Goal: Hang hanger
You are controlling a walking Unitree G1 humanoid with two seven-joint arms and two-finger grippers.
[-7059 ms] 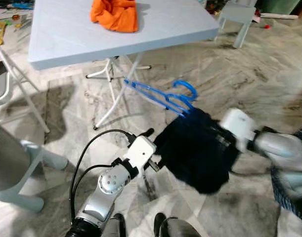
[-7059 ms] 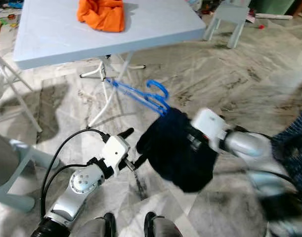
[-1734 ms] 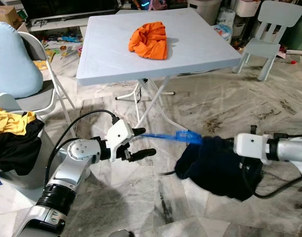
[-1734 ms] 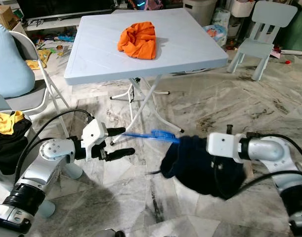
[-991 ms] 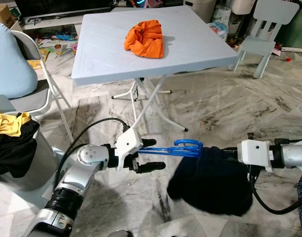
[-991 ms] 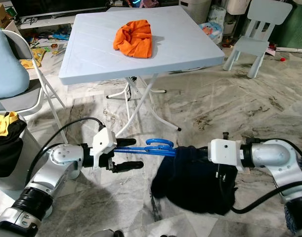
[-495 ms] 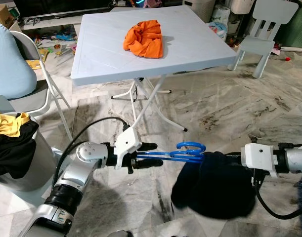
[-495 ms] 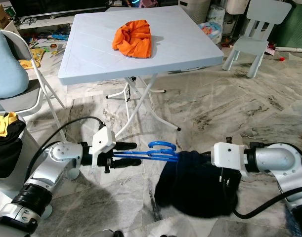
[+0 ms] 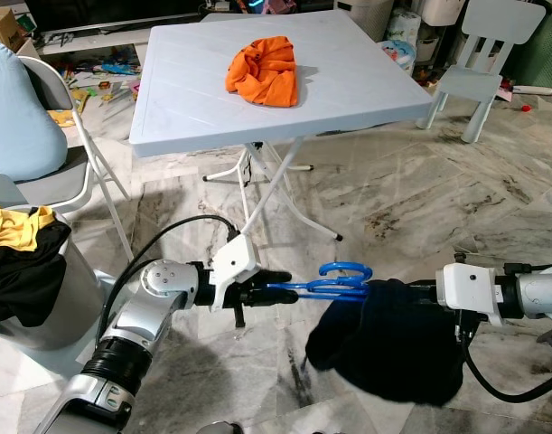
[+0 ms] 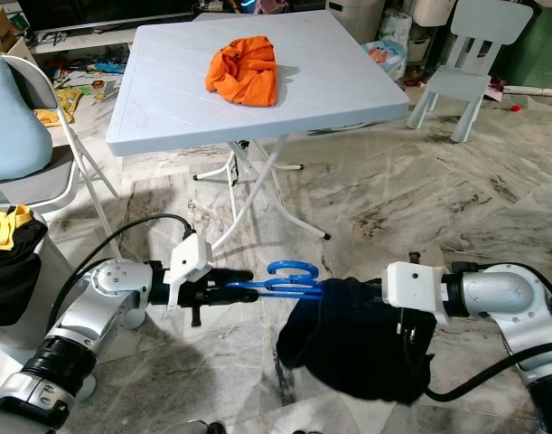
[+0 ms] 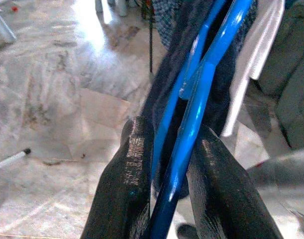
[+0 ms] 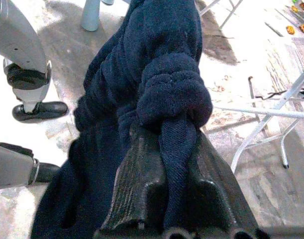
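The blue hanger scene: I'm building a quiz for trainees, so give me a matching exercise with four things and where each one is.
Things:
1. blue hanger
2. dark navy garment
3. orange cloth
4. yellow and black clothes

Places:
A. on the light blue table
B. heaped at the far left, beside the folding chair
C. clamped in the left gripper
D. clamped in the right gripper

Pairs: 1-C, 2-D, 3-A, 4-B

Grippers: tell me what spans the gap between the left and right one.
In the left eye view, the blue hanger runs from the left gripper into the dark navy garment, which the right gripper pinches.
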